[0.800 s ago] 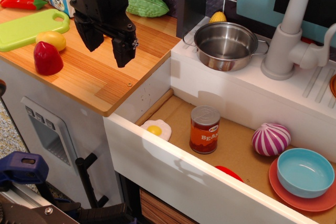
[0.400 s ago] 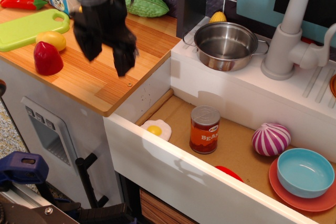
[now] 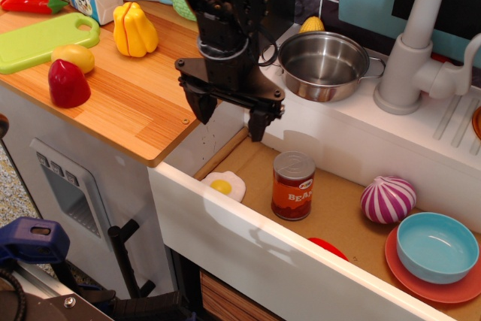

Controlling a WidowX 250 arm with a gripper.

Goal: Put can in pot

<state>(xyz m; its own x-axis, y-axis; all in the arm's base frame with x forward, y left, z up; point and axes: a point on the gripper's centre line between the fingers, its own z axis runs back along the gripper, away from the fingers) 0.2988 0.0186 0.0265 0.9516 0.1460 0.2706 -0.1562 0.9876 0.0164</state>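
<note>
The can [image 3: 293, 185] with an orange-red "Beans" label and a silver lid stands upright on the brown floor of the sink basin. The shiny steel pot [image 3: 323, 65] sits on the white ledge behind it, empty. My black gripper [image 3: 230, 119] hangs open over the left edge of the basin, up and to the left of the can and not touching it. Its two fingers [image 3: 257, 123] point down, wide apart.
A fried-egg toy [image 3: 224, 185] lies left of the can. A purple striped onion [image 3: 388, 199] and a light-blue bowl [image 3: 437, 246] on an orange plate are at the right. A faucet [image 3: 409, 50] stands right of the pot. Toy foods lie on the wooden counter [image 3: 128, 103].
My gripper has moved right, from over the wooden counter to the basin's left edge, closer to the can. A yellow pepper it hid is now in view. The can has not moved.
</note>
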